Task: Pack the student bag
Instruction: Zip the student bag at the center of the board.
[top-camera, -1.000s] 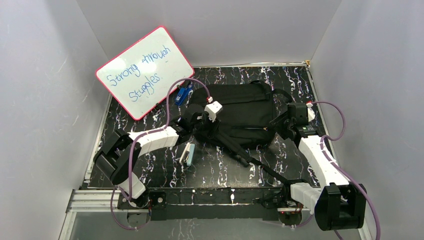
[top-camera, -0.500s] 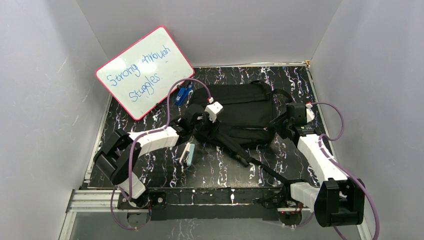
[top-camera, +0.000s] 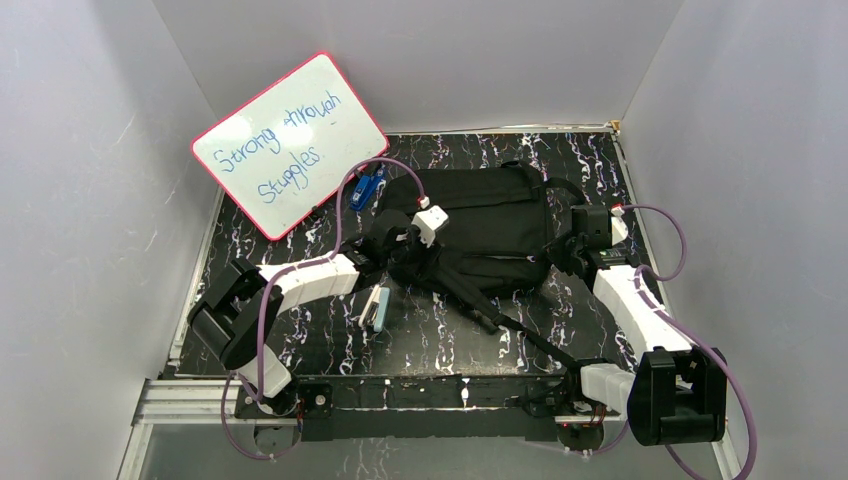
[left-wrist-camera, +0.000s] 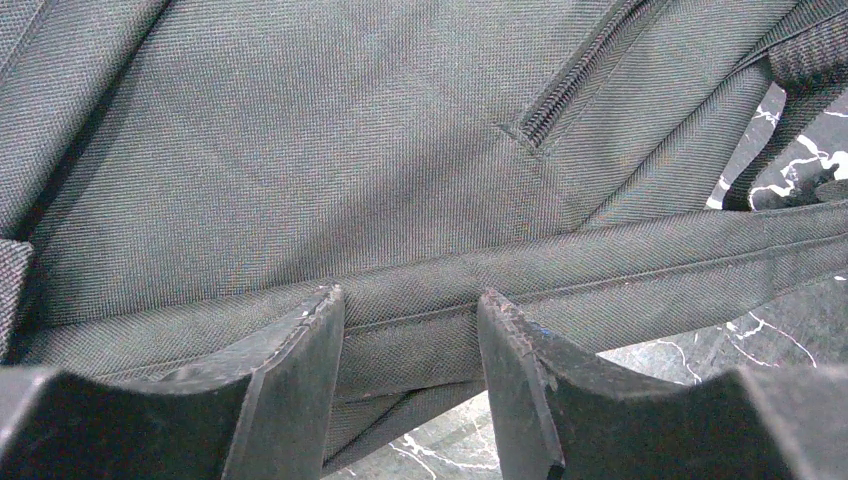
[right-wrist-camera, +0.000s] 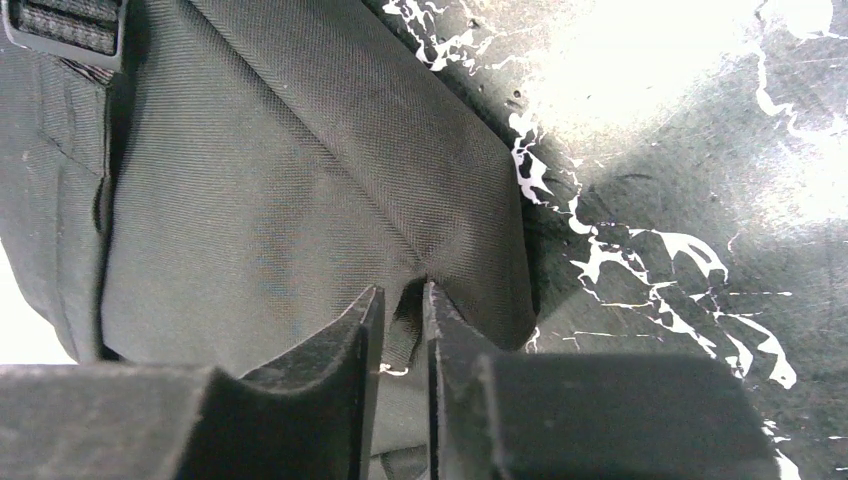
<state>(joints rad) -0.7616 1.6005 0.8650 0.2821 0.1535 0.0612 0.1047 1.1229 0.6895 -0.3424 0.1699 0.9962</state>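
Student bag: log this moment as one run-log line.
student bag: lying flat | left jaws: astride a bag seam, grip unclear | right jaws: slightly apart near bag's edge

From above, we lose both sets of fingertips under the wrists, against the student bag (top-camera: 480, 215). Both wrist views crop the bag at the frame edges. Left gripper (left-wrist-camera: 410, 335) and right gripper (right-wrist-camera: 400, 320): we cannot tell whether fabric is truly clamped. Blue item (top-camera: 365, 188) beside the bag: too small to identify.
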